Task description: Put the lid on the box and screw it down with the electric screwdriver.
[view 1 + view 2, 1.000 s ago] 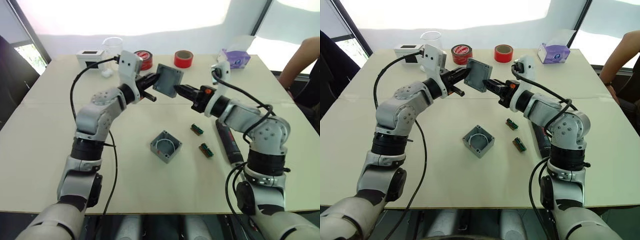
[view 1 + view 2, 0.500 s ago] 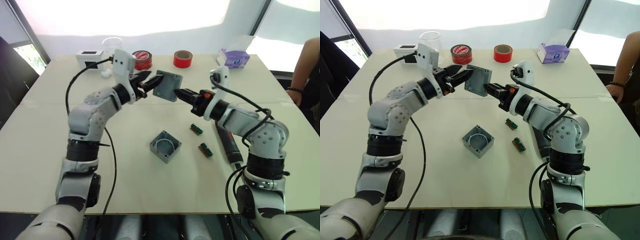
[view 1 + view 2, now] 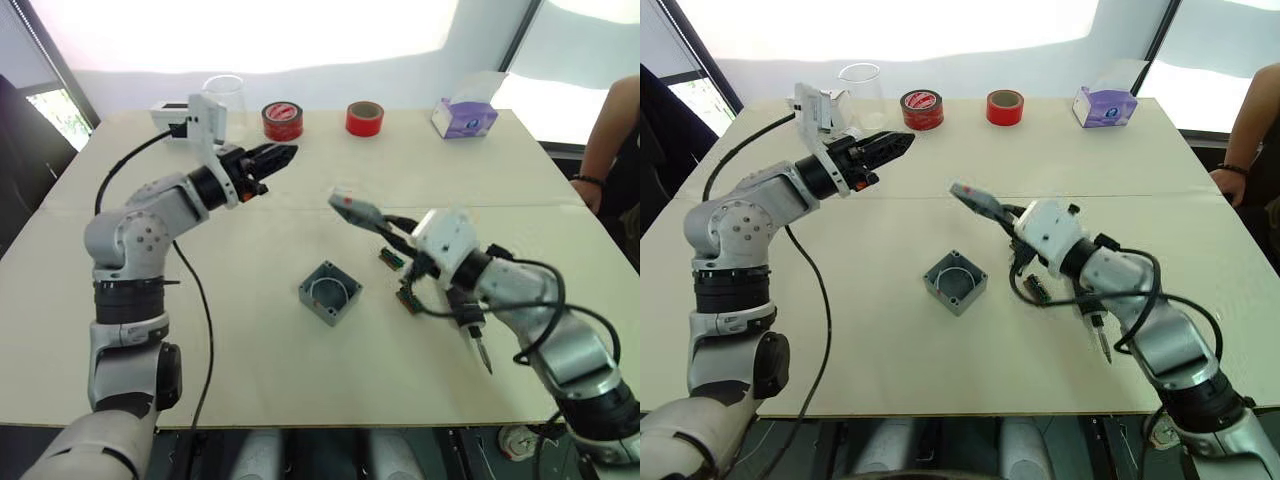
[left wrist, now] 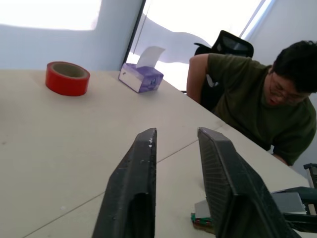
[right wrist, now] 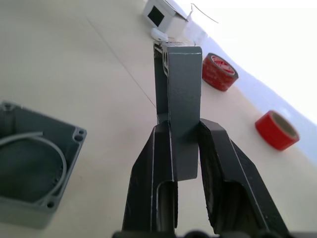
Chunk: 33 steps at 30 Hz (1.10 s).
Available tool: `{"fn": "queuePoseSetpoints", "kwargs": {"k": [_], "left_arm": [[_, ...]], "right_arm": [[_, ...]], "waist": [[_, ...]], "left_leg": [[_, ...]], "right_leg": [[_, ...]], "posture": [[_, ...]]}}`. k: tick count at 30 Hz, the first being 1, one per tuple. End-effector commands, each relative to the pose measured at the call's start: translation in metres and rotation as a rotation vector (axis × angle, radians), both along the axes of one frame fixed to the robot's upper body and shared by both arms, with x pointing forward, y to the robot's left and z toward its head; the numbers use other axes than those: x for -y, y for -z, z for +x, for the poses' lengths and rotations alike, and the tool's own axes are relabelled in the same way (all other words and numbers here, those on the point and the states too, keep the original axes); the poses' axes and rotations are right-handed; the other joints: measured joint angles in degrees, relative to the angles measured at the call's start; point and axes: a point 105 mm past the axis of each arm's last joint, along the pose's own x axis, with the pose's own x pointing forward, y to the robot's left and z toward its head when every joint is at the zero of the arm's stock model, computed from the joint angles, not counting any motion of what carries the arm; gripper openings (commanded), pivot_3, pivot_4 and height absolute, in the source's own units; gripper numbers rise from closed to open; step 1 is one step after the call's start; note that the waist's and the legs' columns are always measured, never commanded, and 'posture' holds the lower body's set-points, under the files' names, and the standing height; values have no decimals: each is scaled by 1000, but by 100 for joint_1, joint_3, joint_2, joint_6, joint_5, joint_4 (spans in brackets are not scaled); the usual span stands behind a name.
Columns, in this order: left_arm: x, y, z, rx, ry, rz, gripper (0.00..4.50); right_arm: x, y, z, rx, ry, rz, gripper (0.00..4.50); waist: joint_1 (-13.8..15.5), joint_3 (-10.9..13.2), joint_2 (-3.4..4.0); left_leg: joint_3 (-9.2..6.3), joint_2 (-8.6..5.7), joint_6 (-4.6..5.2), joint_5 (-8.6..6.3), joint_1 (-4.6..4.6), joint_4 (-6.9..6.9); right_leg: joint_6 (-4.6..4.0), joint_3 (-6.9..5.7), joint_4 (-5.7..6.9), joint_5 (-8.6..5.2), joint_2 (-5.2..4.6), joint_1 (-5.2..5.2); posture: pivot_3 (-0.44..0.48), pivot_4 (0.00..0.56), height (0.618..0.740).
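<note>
Two arms, well apart now! The right gripper [image 5: 185, 148] has its jaws clamped on the lid [image 5: 182, 106], edge-on between the fingers, held above the tabletop [image 3: 250, 340] just past the box's two o'clock corner. The box [image 3: 330, 293] sits open side up near the tabletop's centre, nothing touching it, with bare surface all round its nine and six o'clock sides. At three o'clock of it lie two small bit holders [image 3: 408, 298], and beyond them the electric screwdriver [image 3: 474, 335] lies partly under the right forearm, bit pointing toward the near edge.

The left gripper [image 3: 278, 155] hovers at eleven o'clock of the box, jaws parted and empty, tips pointing toward the two red tape rolls [image 3: 364, 117] along the far edge. A tissue box [image 3: 463, 117] stands at the far right corner, with a person's arm [image 3: 610, 140] beyond the right edge.

Half a second ago the left jaws were still at the lid's edge; now they have pulled back, and the right arm has swung the lid lower and nearer the box.
</note>
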Motion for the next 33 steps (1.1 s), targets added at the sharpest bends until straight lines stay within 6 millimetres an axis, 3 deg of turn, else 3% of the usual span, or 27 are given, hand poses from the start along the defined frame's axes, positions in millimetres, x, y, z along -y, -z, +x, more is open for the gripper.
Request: {"fn": "queuePoseSetpoints", "kwargs": {"k": [1,7,12,17,28,33], "left_arm": [[14,6,-13,45,86,105,65],[29,42,-25,19,202,343,65],[35,46,-34,30,273,374,65],[38,69,-48,15,352,485,65],[38,90,-45,-7,341,560,65],[39,86,-43,5,337,547,65]], "right_arm": [[-12,2,-14,214,-86,-179,111],[-18,32,-26,343,-202,-410,111],[-19,34,-26,402,-190,-424,111],[-18,44,-24,415,-174,-456,111],[-19,54,-24,420,-172,-479,111],[-22,52,-24,441,-170,-471,111]], "waist": [[0,0,0],[15,1,-1],[10,1,-1],[11,0,0],[16,0,-1],[17,0,-1]], "left_leg": [[0,0,-3,2,0,0],[0,-1,-16,10,2,1],[0,0,-16,9,2,1],[-1,1,-16,9,5,1],[-1,1,-3,2,8,4],[-2,1,-2,1,8,4]], "right_leg": [[0,1,-1,0,0,0],[-1,1,-1,0,-1,5],[-2,1,-2,-1,0,6],[-2,1,-2,-1,0,8],[-3,0,-1,-1,0,13],[-3,-1,0,-1,1,13]], "posture": [[0,150,740],[0,150,740],[0,150,740],[0,150,740],[0,150,740],[0,150,740]]}}
